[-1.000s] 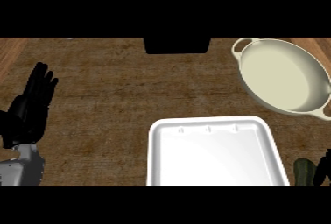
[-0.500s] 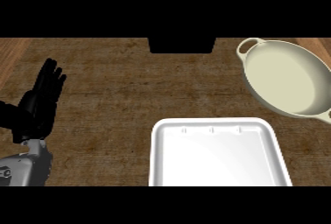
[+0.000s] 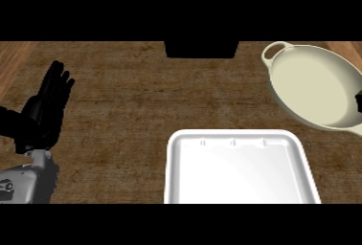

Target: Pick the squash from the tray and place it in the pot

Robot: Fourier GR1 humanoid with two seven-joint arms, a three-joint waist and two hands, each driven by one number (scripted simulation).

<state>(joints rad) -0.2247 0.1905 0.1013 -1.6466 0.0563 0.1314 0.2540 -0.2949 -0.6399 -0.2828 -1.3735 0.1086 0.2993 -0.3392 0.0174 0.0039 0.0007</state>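
Observation:
The white tray (image 3: 240, 167) lies at the lower middle with nothing showing on it. The cream oval pot (image 3: 314, 83) sits at the upper right with a bare inside. No squash shows anywhere. My left hand (image 3: 44, 112) rests open at the left edge, fingers straight and pointing up, holding nothing. At the right edge, over the pot's rim, only a dark sliver of my right hand (image 3: 357, 101) shows, and what it holds is hidden.
A dark box-like object (image 3: 201, 49) stands at the counter's far edge, top middle. Brown counter top (image 3: 155, 95) stretches between my left hand, the tray and the pot.
One second ago my right hand and a green thing showed at the lower right beside the tray. They left that spot, and a dark sliver now shows by the pot. The left hand barely shifted.

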